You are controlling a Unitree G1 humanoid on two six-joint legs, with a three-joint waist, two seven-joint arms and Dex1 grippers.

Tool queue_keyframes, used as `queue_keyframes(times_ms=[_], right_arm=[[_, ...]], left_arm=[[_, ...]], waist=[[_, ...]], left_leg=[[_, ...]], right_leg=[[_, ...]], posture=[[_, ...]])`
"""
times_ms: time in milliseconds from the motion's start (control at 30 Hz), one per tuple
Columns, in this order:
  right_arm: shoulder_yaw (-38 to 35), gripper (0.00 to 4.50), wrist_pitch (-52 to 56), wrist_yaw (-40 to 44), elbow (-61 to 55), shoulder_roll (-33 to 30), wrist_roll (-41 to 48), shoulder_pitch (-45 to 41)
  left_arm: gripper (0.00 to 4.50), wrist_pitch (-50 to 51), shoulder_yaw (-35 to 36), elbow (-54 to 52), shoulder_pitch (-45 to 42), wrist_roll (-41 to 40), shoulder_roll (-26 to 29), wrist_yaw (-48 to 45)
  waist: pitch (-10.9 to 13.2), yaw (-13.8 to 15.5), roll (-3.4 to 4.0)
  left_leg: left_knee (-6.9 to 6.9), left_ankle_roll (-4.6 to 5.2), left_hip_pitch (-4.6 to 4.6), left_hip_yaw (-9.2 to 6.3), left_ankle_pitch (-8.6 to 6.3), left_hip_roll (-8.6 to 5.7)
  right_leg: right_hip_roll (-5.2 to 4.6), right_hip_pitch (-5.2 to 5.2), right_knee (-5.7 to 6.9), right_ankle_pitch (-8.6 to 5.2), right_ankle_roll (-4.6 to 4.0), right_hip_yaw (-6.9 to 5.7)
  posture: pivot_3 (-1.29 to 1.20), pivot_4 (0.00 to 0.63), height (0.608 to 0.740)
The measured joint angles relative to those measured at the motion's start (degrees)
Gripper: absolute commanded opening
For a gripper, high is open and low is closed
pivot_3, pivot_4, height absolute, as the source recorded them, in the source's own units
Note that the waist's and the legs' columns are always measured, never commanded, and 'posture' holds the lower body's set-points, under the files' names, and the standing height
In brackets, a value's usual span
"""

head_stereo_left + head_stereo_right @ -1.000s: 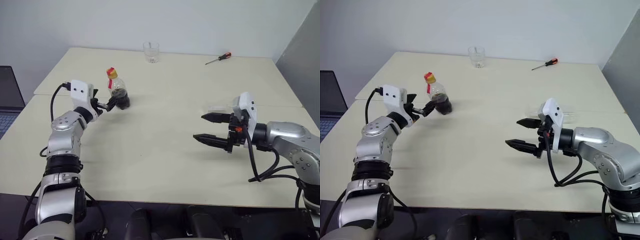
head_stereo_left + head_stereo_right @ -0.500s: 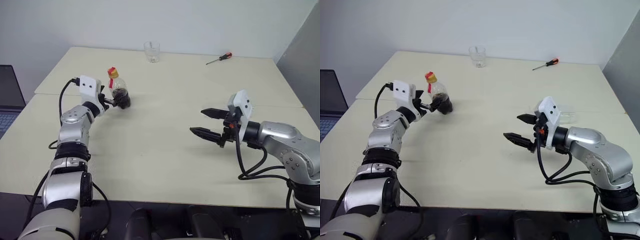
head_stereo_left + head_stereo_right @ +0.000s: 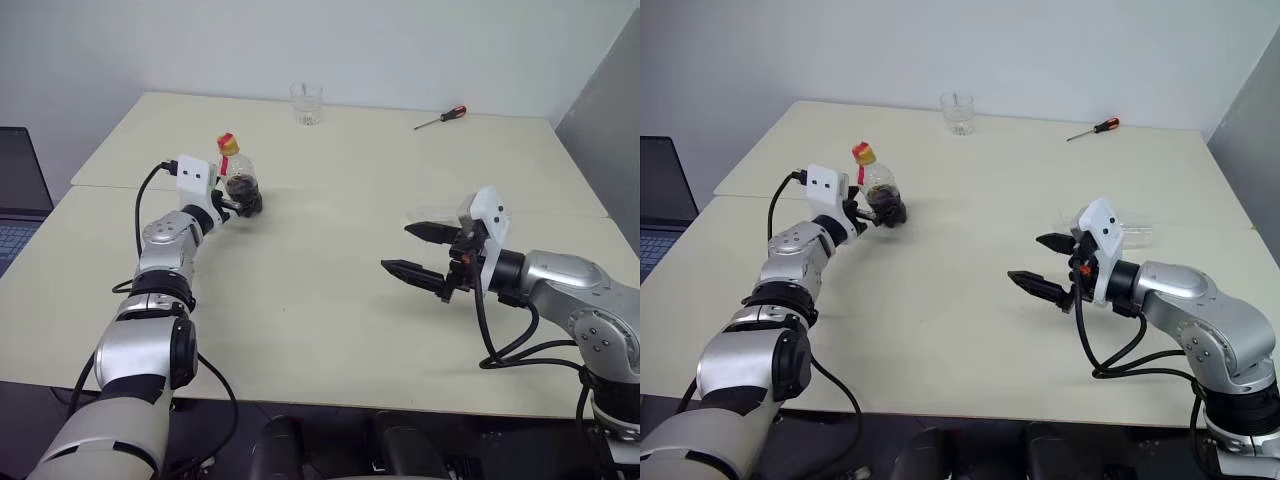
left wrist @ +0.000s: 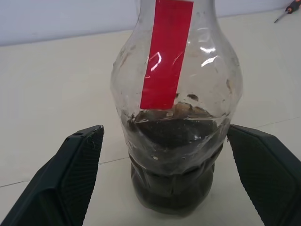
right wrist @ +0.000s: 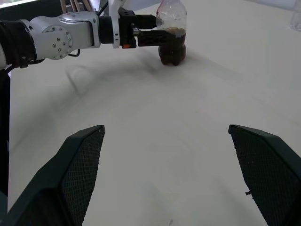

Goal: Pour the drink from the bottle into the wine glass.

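Reaching level across the table [image 3: 330, 200], left gripper [image 4: 164, 179] stood spread around the upright bottle [image 4: 176, 108], untouched; right gripper [image 3: 418, 250] hovered wide open.

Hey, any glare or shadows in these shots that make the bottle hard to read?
Left wrist view: bright glints on the bottle shoulder, yet the dark drink reads clearly. Right wrist view: soft shadows on the table under the left arm. Left eye view: even lighting, no harsh glare.

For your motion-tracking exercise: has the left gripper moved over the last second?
Yes. The left gripper has advanced toward the standing bottle, its open fingers now flanking the bottle's lower body.
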Motion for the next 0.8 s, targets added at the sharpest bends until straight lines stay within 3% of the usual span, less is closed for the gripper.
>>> queue_keyframes(times_ms=[267, 800], right_arm=[[-1.49, 4.5, 1.55, -1.06, -1.17, -1.28, 1.72, 0.55], [-2.31, 4.5, 3.28, -2.61, -2.23, -2.76, 3.52, 0.75]], left_arm=[[4.41, -1.19, 0.0, 5.74, -2.51, 1.37, -2.7, 1.95], [4.41, -3.67, 0.08, 7.86, -5.75, 5.52, -1.69, 10.35]], waist=[[0.0, 0.06, 0.0], [0.0, 0.02, 0.0]], left_leg=[[0.02, 0.0, -0.04, -0.11, 0.0, -0.04], [0.01, 0.0, -0.06, -0.31, 0.0, -0.1]], right_leg=[[-0.01, 0.02, -0.01, 0.0, 0.0, -0.07], [-0.01, 0.03, 0.01, 0.0, 0.0, -0.13]], posture=[[0.0, 0.15, 0.74], [0.0, 0.15, 0.74]])
